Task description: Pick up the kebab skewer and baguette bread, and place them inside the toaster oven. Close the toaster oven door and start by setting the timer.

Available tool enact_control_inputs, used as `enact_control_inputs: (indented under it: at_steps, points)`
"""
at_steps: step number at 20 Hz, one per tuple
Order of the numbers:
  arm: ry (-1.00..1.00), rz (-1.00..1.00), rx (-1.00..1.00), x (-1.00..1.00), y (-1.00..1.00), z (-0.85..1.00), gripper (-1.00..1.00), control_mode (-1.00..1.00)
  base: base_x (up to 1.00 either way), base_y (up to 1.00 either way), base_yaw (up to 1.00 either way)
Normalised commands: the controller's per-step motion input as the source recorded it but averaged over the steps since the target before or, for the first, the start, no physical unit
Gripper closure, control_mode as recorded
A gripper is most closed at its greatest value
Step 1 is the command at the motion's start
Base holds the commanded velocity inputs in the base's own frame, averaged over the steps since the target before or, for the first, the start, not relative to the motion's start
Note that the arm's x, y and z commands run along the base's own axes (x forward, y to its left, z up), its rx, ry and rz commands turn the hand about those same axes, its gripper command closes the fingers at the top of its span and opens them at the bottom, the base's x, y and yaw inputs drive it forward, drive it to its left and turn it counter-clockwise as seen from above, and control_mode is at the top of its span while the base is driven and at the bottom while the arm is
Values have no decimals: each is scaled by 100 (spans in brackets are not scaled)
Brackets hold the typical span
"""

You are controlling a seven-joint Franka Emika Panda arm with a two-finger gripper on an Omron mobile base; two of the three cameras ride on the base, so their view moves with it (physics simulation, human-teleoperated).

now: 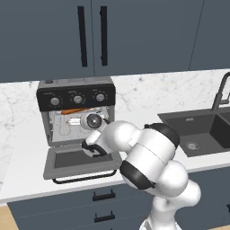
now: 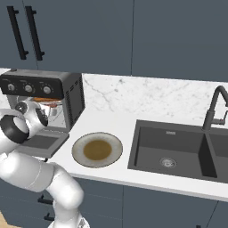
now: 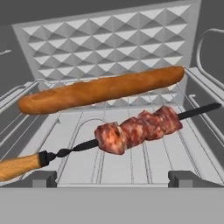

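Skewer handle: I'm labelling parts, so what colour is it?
Orange-brown, like wood; the skewer handle shows best in the hand view.

I'm looking at my arm (image 1: 148,157) showing glossy white rounded shells, dark black bands ringing each joint, a bulbous white segment at 5 o'clock in the left base view, two small dark grey blocky fingertips (image 3: 38,178) edging the hand view

Baguette bread (image 3: 103,89), kebab skewer (image 3: 131,130) on rack inside toaster oven (image 1: 75,94); toaster oven door (image 1: 81,161) down.
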Motion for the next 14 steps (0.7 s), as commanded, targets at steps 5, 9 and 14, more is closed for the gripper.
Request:
enact_control_inputs:
  at_steps: [5, 9, 14]
  points:
    - [0, 0, 0, 16, 0, 0, -100, -100, 0, 0, 0]
    - [0, 3, 0, -14, 0, 0, -100, -100, 0, 0, 0]
    - [0, 4, 0, -74, 0, 0, -100, -100, 0, 0, 0]
